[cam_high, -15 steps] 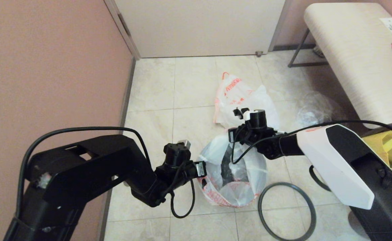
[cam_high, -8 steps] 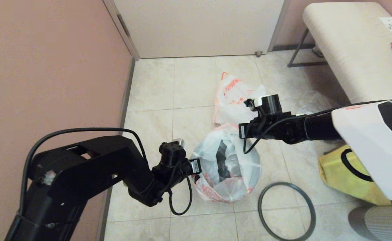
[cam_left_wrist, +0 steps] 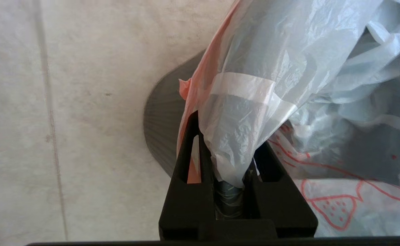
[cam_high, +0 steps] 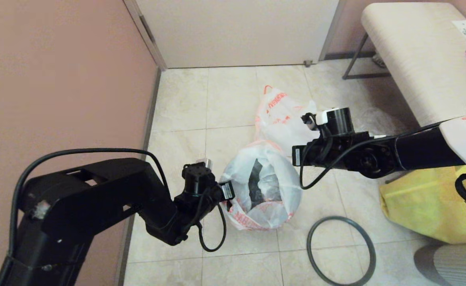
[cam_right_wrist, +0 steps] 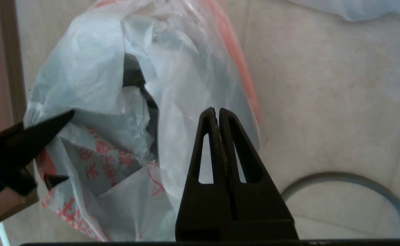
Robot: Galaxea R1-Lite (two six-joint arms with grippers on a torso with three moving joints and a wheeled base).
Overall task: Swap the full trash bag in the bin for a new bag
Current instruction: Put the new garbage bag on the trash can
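Note:
The new bag point(cam_high: 270, 178), thin white plastic with red print and a pink-orange hem, is draped over the black bin point(cam_high: 254, 180), whose ribbed wall point(cam_left_wrist: 160, 123) shows beside it. My left gripper point(cam_left_wrist: 227, 150) is shut on the bag's edge at the bin's left side point(cam_high: 227, 192). My right gripper point(cam_right_wrist: 217, 112) is shut and holds nothing, hovering above the bag's right side point(cam_high: 298, 157). The grey hoop point(cam_high: 340, 250) lies on the floor to the right of the bin. Just behind the bin sits the full trash bag point(cam_high: 280, 115) with its orange handle.
A yellow tote point(cam_high: 424, 202) stands on the floor at the right under my right arm. A padded bench point(cam_high: 416, 59) fills the back right. The pink wall point(cam_high: 58, 79) and its skirting run close along the left; a door point(cam_high: 237, 31) closes the back.
My right gripper has risen off the bag's opening and drawn back to the right. The left gripper has pulled the bag edge, and the bagged bin has shifted left.

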